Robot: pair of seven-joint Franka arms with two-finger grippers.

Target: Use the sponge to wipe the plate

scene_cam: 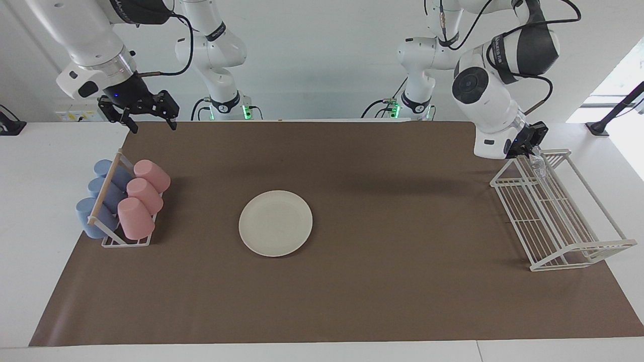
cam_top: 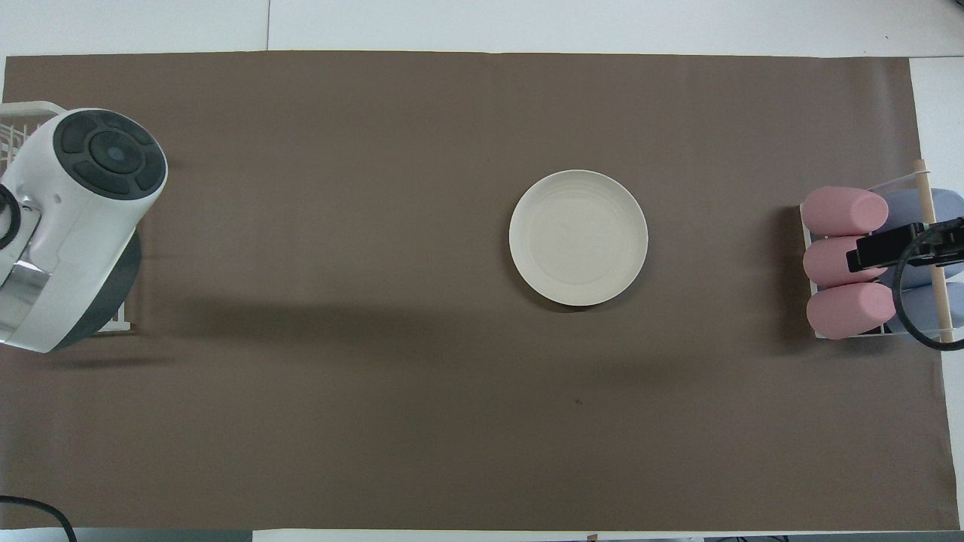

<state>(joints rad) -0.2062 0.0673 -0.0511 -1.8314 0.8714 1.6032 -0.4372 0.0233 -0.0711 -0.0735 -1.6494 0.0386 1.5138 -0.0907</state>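
The cream-white plate [scene_cam: 275, 223] [cam_top: 578, 238] lies flat near the middle of the brown mat with nothing on it. My left gripper [scene_cam: 533, 152] is shut on the sponge [scene_cam: 538, 166], a small silvery bundle that hangs over the end of the white wire rack [scene_cam: 553, 211] nearer to the robots. In the overhead view the left arm's own body hides both that gripper and the sponge. My right gripper [scene_cam: 154, 126] stands open and holds nothing, up in the air above the mat's edge by the cup rack. Only a black part of the right gripper [cam_top: 874, 254] shows in the overhead view, over the pink cups.
A rack of blue and pink cups [scene_cam: 123, 201] set upside down stands at the right arm's end of the mat. The white wire rack stands at the left arm's end. The brown mat [scene_cam: 382, 281] covers most of the table.
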